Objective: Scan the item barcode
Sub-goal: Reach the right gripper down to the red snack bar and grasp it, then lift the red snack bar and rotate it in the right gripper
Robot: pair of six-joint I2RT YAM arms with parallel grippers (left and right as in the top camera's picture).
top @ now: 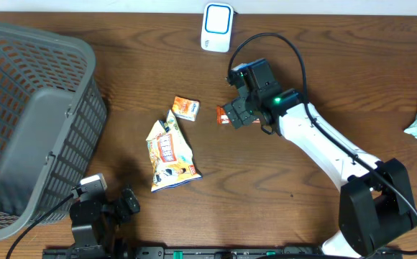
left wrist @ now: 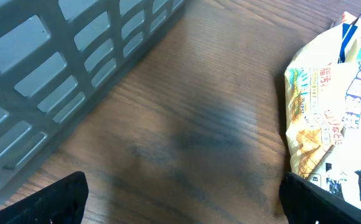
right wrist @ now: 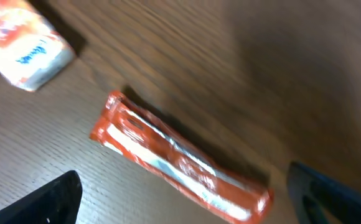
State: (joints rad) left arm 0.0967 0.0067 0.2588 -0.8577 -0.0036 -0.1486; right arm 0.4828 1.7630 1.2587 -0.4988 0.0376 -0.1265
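Neighbouring red packet (right wrist: 180, 165): orange box (right wrist: 25, 46)

The slotted wall of a grey plastic basket (left wrist: 75, 56) crosses the far left. Beside it is the dark brown wooden table (left wrist: 193, 124). At the right lies a crinkled yellow and white snack bag (left wrist: 330, 106), its blurred print perhaps blue and red lettering. The left gripper (left wrist: 180, 208) is spread wide, its black fingertips (left wrist: 50, 202) at the two near corners.
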